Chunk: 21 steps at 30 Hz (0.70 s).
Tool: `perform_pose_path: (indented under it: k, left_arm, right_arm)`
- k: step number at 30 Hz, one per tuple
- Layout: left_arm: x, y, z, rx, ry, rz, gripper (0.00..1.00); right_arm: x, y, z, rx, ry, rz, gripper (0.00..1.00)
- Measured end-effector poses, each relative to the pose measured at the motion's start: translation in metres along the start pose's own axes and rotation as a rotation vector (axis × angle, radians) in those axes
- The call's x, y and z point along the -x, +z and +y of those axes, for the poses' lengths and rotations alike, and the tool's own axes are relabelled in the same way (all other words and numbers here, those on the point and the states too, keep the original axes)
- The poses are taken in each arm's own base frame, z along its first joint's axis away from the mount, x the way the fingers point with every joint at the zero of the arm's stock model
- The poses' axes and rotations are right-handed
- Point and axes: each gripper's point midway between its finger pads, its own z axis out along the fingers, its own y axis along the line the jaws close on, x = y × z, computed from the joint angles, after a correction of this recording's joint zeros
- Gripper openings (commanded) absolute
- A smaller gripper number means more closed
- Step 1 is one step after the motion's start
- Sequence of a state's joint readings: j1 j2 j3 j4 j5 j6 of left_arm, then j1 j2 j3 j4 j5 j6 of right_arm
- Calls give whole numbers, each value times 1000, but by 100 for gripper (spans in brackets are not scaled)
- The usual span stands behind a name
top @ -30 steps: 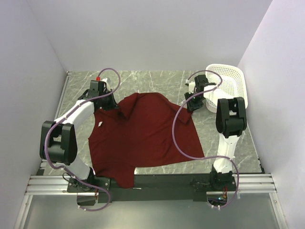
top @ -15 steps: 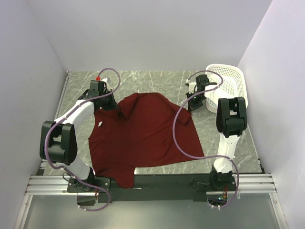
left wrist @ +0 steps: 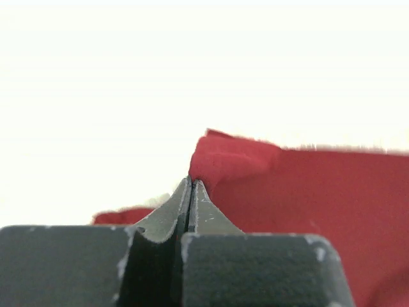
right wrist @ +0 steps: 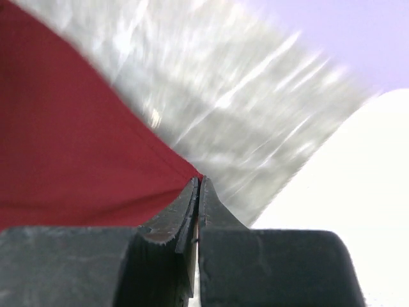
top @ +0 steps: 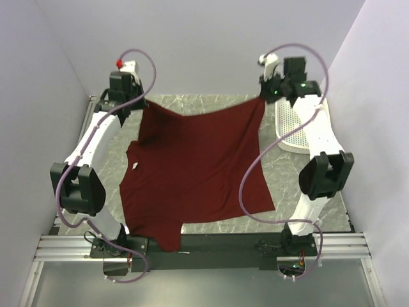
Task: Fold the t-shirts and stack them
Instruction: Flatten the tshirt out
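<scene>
While both arms are reaching high over the far side of the desk (top: 300,185), the left gripper (left wrist: 190,182) is pinching a far corner of the maroon t-shirt (top: 192,166) with its jaws pressed flat together on a fold of cloth. The right gripper (right wrist: 197,181) is doing the same at the opposite far corner, with a thin point of fabric caught between its closed jaws. Between the two grippers the held edge is stretching nearly taut from side to side. From that edge the cloth is sloping down and back toward the arm bases, where its near part is lying on the desk. The small white tag (top: 135,167) is showing below the left gripper, so the neck end appears to be lying on the left arm's side and the hem on the right's. The shirt's long axis therefore seems to run across, from one gripper to the other. A white basket (top: 300,128) is standing just below and outside the right gripper.

A second ago both grippers were low at the cloth's far edge and the right one was half open; now it is clamping, and both are lifting the edge clear.
</scene>
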State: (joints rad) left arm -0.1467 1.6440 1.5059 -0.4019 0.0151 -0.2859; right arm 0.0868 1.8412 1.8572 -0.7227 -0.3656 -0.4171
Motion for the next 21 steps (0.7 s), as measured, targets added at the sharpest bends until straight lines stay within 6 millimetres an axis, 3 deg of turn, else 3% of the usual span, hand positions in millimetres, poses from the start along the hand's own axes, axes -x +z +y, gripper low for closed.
perform_pose_path:
  k: [6, 8, 10, 13, 18, 20, 21]
  left_arm:
    - [72, -27, 12, 112, 47, -201, 0]
    - [91, -49, 16, 150, 47, -274, 0]
    - [118, -86, 18, 175, 42, -381, 0]
    - [162, -163, 13, 174, 5, -589, 1]
    - [227, -339, -3, 77, -97, -1016, 1]
    - [245, -408, -9, 22, -134, -1173, 1]
    - [250, -438, -11, -4, -153, -1238, 1]
  right_arm:
    - [101, -91, -10, -121, -140, -252, 0]
    - [125, -130, -7, -169, -180, -332, 0]
    - [141, -173, 0, -216, -211, -407, 0]
    - [160, -243, 17, -283, -256, -536, 0]
    - [185, -385, 61, -401, -335, -826, 0]
    - [195, -444, 80, -446, -365, -954, 0]
    - [199, -464, 86, -462, -377, -1003, 0]
